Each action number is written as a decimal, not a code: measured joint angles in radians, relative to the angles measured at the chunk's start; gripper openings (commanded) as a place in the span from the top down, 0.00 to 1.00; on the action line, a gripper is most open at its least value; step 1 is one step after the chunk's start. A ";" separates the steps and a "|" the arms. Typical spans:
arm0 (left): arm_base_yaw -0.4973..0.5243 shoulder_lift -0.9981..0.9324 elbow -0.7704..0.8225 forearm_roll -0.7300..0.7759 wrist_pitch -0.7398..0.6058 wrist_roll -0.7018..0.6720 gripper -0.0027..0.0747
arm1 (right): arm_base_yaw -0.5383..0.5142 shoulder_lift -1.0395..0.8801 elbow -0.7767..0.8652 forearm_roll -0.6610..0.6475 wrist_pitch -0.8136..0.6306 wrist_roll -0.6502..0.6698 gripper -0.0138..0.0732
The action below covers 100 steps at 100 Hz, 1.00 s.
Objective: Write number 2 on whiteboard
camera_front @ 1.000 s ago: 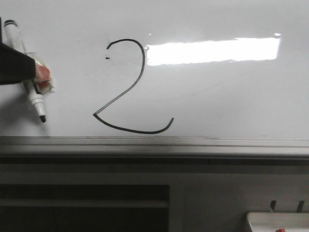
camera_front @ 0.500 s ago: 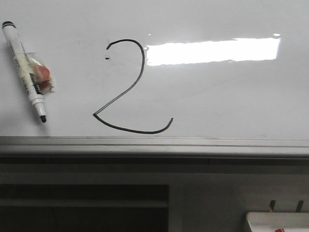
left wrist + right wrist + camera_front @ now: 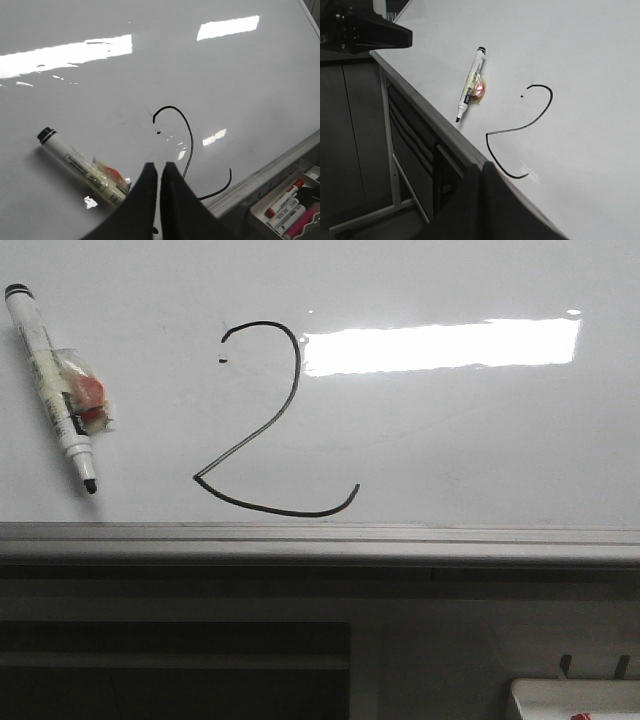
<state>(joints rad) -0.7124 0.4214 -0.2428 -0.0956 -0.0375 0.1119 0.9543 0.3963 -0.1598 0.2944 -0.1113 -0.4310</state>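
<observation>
One number 2 point(image 3: 275, 420) is showing on the whiteboard point(image 3: 480, 440), with one marker point(image 3: 52, 380) lying uncapped just beside it. The left gripper point(image 3: 159, 172) and right gripper point(image 3: 482, 172) are both hanging closed, gripping nothing.

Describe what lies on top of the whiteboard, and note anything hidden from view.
On the whiteboard are the drawn number 2 and, to its left, an uncapped marker with clear and orange tape around its barrel. The board beneath the marker is hidden.

number 2 point(image 3: 186, 150) base hidden behind left pincer point(image 3: 159, 172), marker point(image 3: 82, 166) label unreadable
</observation>
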 measured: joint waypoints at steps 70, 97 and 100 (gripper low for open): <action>0.000 -0.003 0.006 0.002 0.000 0.000 0.99 | 0.000 0.000 0.012 0.000 -0.008 0.000 0.91; 0.138 -0.050 0.094 0.110 -0.015 0.002 0.99 | 0.000 0.000 0.012 0.000 -0.008 0.000 0.91; 0.178 -0.065 0.110 0.114 -0.019 0.002 0.99 | 0.000 0.000 0.012 0.000 -0.008 0.000 0.91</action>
<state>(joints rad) -0.5345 0.3565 -0.1333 0.0185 -0.0569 0.1141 0.9543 0.3963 -0.1477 0.2944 -0.1191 -0.4310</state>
